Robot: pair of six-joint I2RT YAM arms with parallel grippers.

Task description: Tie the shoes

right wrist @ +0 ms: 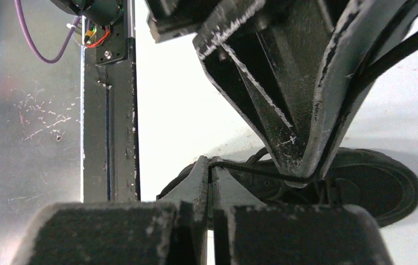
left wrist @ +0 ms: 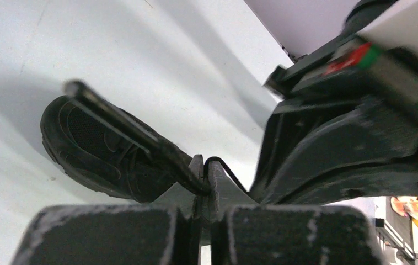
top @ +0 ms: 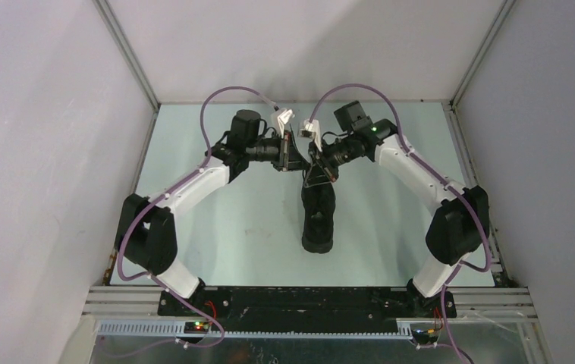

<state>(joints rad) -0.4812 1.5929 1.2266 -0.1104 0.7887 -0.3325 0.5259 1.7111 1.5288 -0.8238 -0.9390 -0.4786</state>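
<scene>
The black sneaker (top: 318,216) lies lengthwise at the table's middle. Both grippers meet just above its far end. My left gripper (top: 290,158) is shut on a thin black lace (left wrist: 228,168), pinched at the fingertips (left wrist: 207,165); the sneaker (left wrist: 94,146) lies beyond at the left of that view. My right gripper (top: 316,163) is shut on another lace strand (right wrist: 251,168), pinched at its tips (right wrist: 210,165). That strand runs taut under the left gripper's fingers (right wrist: 289,127) towards the sneaker (right wrist: 375,185). The two grippers almost touch.
The pale green table (top: 216,220) is walled by white panels left, right and behind. A black rail and metal plate (right wrist: 110,110) run along the near edge by the arm bases (top: 193,292). The right gripper's body (left wrist: 355,132) fills the right of the left wrist view.
</scene>
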